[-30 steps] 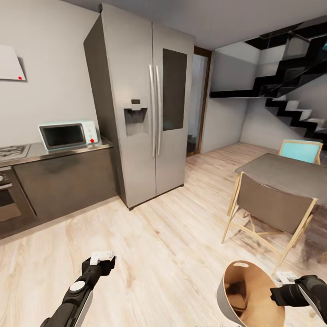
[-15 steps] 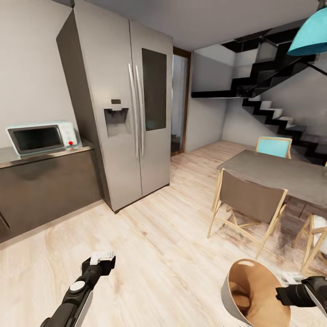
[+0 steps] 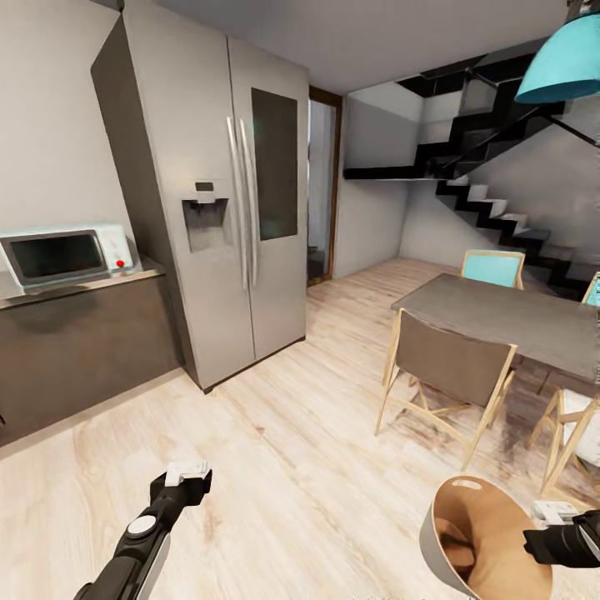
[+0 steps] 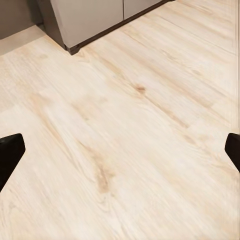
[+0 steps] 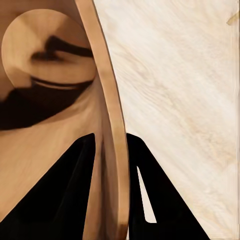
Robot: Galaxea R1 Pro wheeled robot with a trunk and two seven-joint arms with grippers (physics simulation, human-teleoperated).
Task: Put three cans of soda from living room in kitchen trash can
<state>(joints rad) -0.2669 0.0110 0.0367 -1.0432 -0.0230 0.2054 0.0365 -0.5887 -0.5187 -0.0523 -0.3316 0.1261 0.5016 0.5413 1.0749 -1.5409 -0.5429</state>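
Observation:
I am in the kitchen, over its pale wood floor (image 3: 317, 467). The tash can (image 3: 479, 533), off-white outside and brown inside, hangs tilted at the lower right with its mouth facing me. My right gripper (image 3: 540, 540) is shut on its rim; in the right wrist view the fingers (image 5: 75, 200) pinch the can's wall (image 5: 107, 100), one inside and one outside. My left gripper (image 3: 188, 473) is held low over bare floor, and its fingertips (image 4: 10, 150) stand far apart, open on nothing. The cans of soda are out of view.
A tall steel fridge (image 3: 225, 208) stands ahead on the left beside a dark counter (image 3: 83, 350) with a microwave (image 3: 58, 257). A grey dining table (image 3: 508, 321) with wooden chairs (image 3: 446, 375) is at the right. A doorway (image 3: 321, 183) and black staircase (image 3: 500, 208) lie behind.
The whole view has swung to the right, so the camera has moved; the hob and oven have left the picture. The tash can sits a little further right and lower, still held.

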